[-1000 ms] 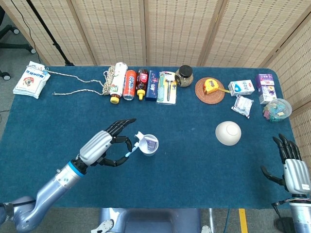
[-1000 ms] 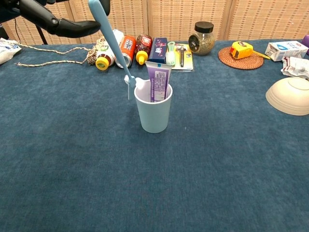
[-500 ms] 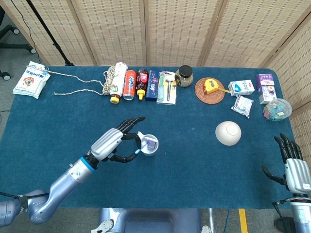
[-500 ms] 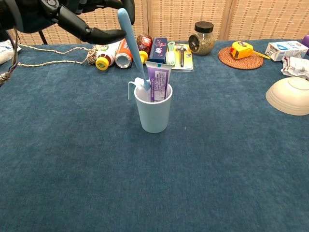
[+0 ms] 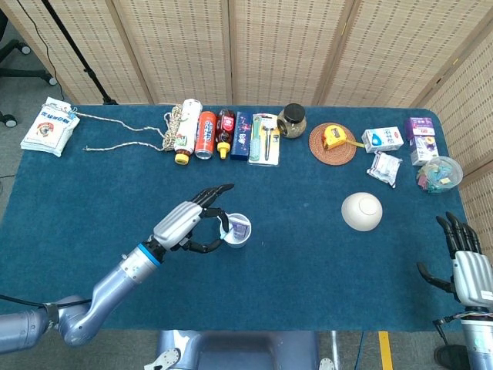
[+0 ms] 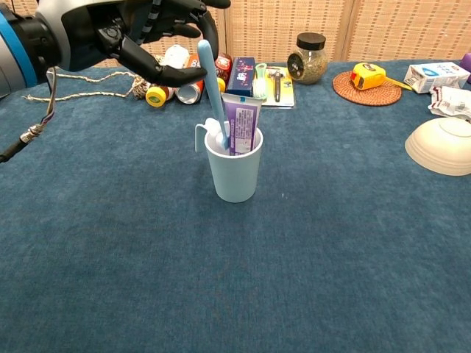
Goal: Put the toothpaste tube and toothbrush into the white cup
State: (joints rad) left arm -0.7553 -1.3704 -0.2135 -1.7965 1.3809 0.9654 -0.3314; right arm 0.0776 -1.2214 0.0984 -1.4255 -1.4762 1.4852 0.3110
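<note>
The white cup (image 6: 235, 173) stands upright near the table's middle, with the purple toothpaste tube (image 6: 241, 121) standing inside it. A light blue toothbrush (image 6: 214, 95) leans almost upright, its head down inside the cup at the left of the tube. My left hand (image 6: 118, 37) is above and to the left of the cup and pinches the top of the brush handle. From the head view the left hand (image 5: 187, 224) sits just left of the cup (image 5: 238, 240). My right hand (image 5: 467, 270) rests open at the table's right edge, holding nothing.
A white bowl (image 5: 361, 211) lies upside down to the right of the cup. Along the back stand bottles and cans (image 5: 203, 132), a packaged razor (image 5: 264, 138), a jar (image 5: 292, 120) and a yellow tape measure (image 5: 333, 137) on a coaster. Boxes and packets crowd the far right.
My left hand has moved right toward the cup, swinging the toothbrush from a slant outside the rim to nearly upright with its head lowered into the cup. The right hand stayed put.
</note>
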